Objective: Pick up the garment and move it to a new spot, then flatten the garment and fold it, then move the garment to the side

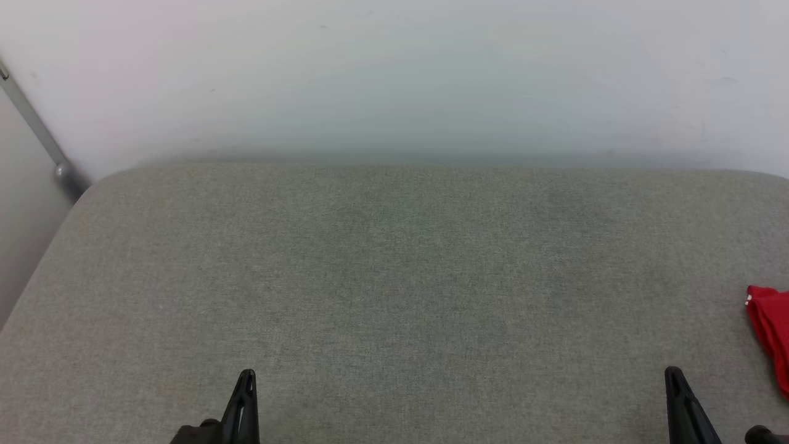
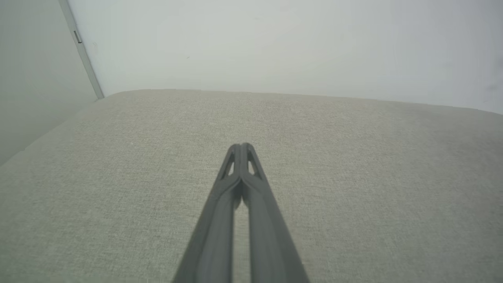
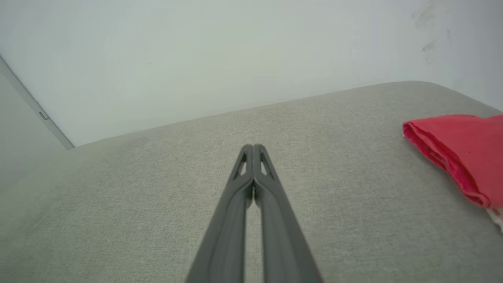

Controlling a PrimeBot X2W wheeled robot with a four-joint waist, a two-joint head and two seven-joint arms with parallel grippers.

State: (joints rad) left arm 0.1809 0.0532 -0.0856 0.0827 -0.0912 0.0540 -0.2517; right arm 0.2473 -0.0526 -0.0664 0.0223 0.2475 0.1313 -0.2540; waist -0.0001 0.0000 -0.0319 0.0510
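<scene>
The garment (image 1: 770, 327) lies at the right edge of the bench (image 1: 394, 277), a red bundle cut off by the side of my head view, with a small white fleck at its upper left corner. In my right wrist view it is a thick, rounded red fold resting on the grey cloth cover, well to the right of my right pincer (image 3: 252, 146). A scrap of white peeks out under its lower end, perhaps a sleeve, though too little shows to be sure.

My right pincer is pressed together, its two dark fingers meeting at the tips and pinching nothing. It is over bare cloth, apart from the garment. My left pincer (image 2: 243, 146) is likewise pressed together with its tips touching, holding nothing, over the bare left part of the bench.

In the head view both pincers rise from the bottom edge, one at the lower left and one at the lower right. They are well apart and point toward the pale wall (image 1: 394, 74) behind the bench. A thin grey metal strip (image 1: 31, 123) slants down the wall at the far left, ending near the bench's rounded back corner.
</scene>
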